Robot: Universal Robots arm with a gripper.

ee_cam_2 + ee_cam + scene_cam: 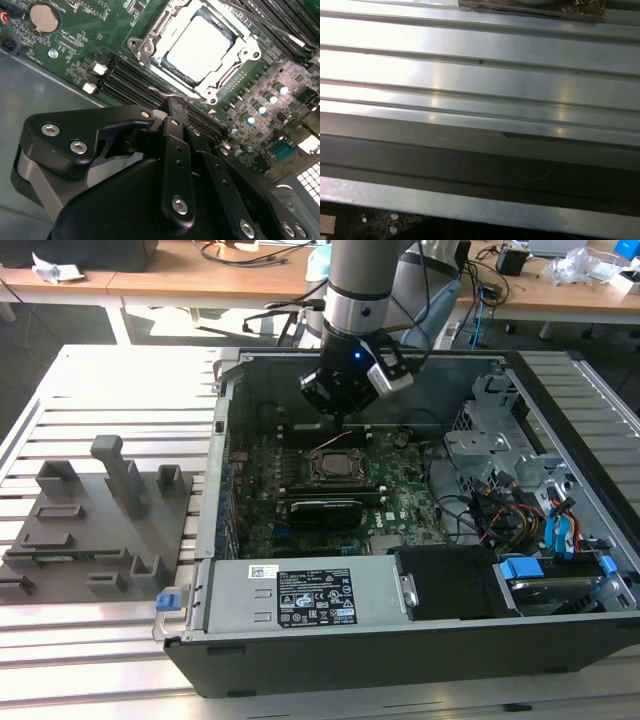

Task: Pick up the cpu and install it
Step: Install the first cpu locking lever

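**Now: CPU seated in the socket, gripper raised above the board**

Here the cpu (199,47) lies flat inside the socket frame (150,45) on the green motherboard (90,30), its pale metal top facing up and its edges square with the frame around it. In the exterior view the cpu (333,464) shows as a small pinkish square near the middle of the board, inside the open computer case (300,640).

The gripper (169,107) hangs above the board, beside the socket and clear of the chip. In the second wrist view its black fingers (175,125) are drawn together at the tips with nothing between them, so the claw is narrow and holds nothing. In the exterior view the gripper (345,418) sits at the end of the arm (365,280), just over the back edge of the socket.

A round coin battery (44,16) sits on the board, well apart from the socket. A long black card (325,510) lies just in front of the socket. To the exterior view's left of the case, a grey fixture tray (100,525) rests on the slatted metal table (100,380).
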